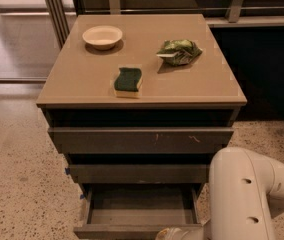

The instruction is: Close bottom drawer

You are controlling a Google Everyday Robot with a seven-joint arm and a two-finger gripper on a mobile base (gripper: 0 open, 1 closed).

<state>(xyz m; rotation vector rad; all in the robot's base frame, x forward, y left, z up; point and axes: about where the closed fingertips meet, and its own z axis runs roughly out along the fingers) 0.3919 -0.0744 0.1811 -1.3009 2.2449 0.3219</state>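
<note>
We have a single view, set high in front of the cabinet (82,91) and tilted steeply down, facing its drawer fronts almost square on. We sit near enough that the cabinet fills most of the width, and the open bottom drawer (142,213) runs to the lower edge. The white arm (242,194) rises from the lower right corner, closest to the lens. The gripper (174,233) shows only as a pale shape at the bottom edge, against that drawer's front.
</note>
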